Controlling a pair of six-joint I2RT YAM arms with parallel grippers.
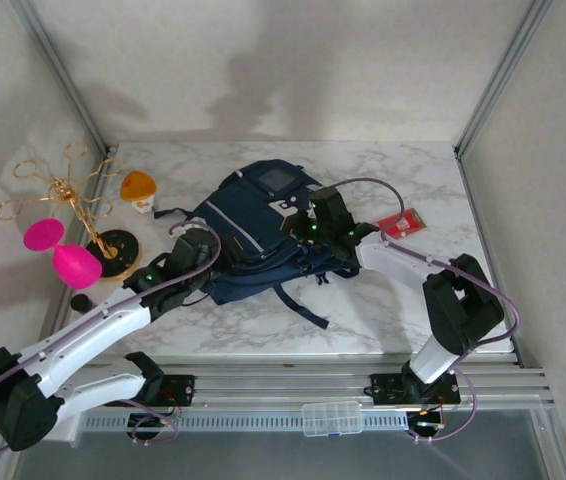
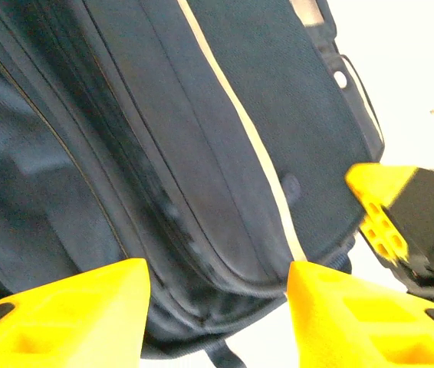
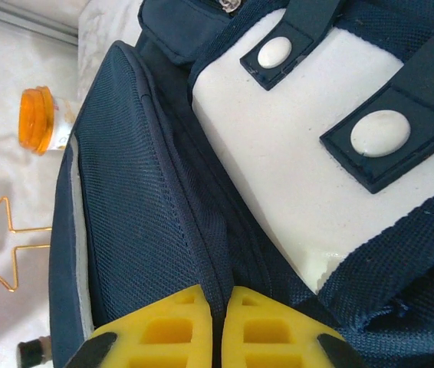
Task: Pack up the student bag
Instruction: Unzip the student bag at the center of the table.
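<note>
The student bag (image 1: pixel 256 228), navy blue with a pale trim stripe and a grey square panel, lies flat in the middle of the marble table. My left gripper (image 1: pixel 195 246) is at the bag's left edge. In the left wrist view it (image 2: pixel 217 277) stands open, its yellow fingers (image 2: pixel 79 314) on either side of the bag's seamed lower edge (image 2: pixel 225 261) without touching it. My right gripper (image 1: pixel 309 226) sits on the bag's right side. Seen from the right wrist, it (image 3: pixel 218 296) is shut on a fold of the bag's navy mesh fabric (image 3: pixel 125 230) beside the white patch (image 3: pixel 294 161).
At the left stand a gold wire stand (image 1: pixel 58 195) on a dark base, a pink goblet-shaped thing (image 1: pixel 63 255) and an orange-capped jar (image 1: pixel 139 188). A red packet (image 1: pixel 401 222) lies right of the bag. A clear compartment box (image 1: pixel 331 418) rests on the front rail.
</note>
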